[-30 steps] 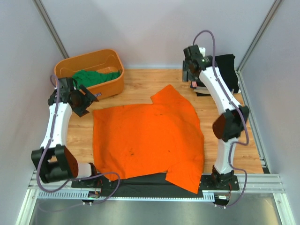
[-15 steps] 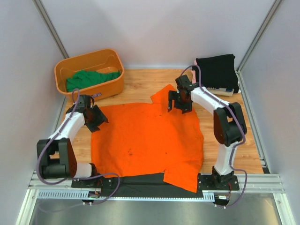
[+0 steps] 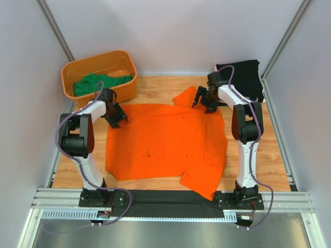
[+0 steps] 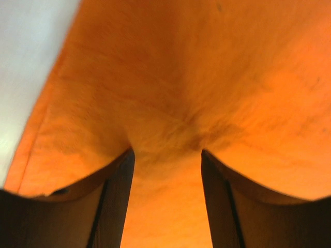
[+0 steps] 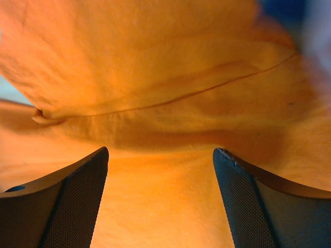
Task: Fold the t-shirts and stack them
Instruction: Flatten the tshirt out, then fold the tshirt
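The bright orange t-shirt [image 3: 165, 142] lies spread on the wooden table, one sleeve raised at the far right and one hanging over the near edge. My left gripper [image 3: 117, 117] is down on the shirt's far left corner. In the left wrist view [image 4: 165, 152] it is partly closed, with orange cloth [image 4: 181, 77] bunched between the fingers. My right gripper [image 3: 205, 101] is at the far right shoulder by the sleeve, open, with cloth [image 5: 155, 62] between its fingers [image 5: 161, 151]. The green t-shirt [image 3: 95, 82] lies in the basket. The folded black t-shirt [image 3: 240, 76] is at the back right.
The rigid orange plastic basket [image 3: 126, 88] stands at the back left, close to my left arm. Grey walls enclose the table on three sides. A black mat strip [image 3: 155, 199] runs along the near edge between the arm bases.
Both grippers have moved onto the shirt's far edge, the left to the far left corner, the right back toward the sleeve. The shirt has slid away from the near edge.
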Action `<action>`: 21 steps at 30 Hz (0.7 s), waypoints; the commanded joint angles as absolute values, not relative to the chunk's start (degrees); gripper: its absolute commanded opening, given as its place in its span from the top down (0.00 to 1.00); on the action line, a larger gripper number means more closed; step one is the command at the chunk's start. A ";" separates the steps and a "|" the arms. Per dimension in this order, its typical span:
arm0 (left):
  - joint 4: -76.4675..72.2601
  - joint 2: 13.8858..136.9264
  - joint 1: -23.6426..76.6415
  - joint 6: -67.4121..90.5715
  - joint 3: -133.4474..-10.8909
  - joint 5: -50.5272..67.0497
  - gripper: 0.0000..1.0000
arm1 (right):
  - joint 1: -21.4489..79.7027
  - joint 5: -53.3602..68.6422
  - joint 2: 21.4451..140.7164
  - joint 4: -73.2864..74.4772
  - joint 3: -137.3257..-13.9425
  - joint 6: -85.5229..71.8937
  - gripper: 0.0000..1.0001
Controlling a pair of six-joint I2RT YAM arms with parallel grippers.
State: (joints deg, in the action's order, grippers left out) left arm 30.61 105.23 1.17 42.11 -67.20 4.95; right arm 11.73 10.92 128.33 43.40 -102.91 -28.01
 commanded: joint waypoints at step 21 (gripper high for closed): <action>44.02 73.68 4.57 37.88 -64.62 1.76 0.31 | 12.83 15.21 113.67 50.36 -105.49 -23.11 0.13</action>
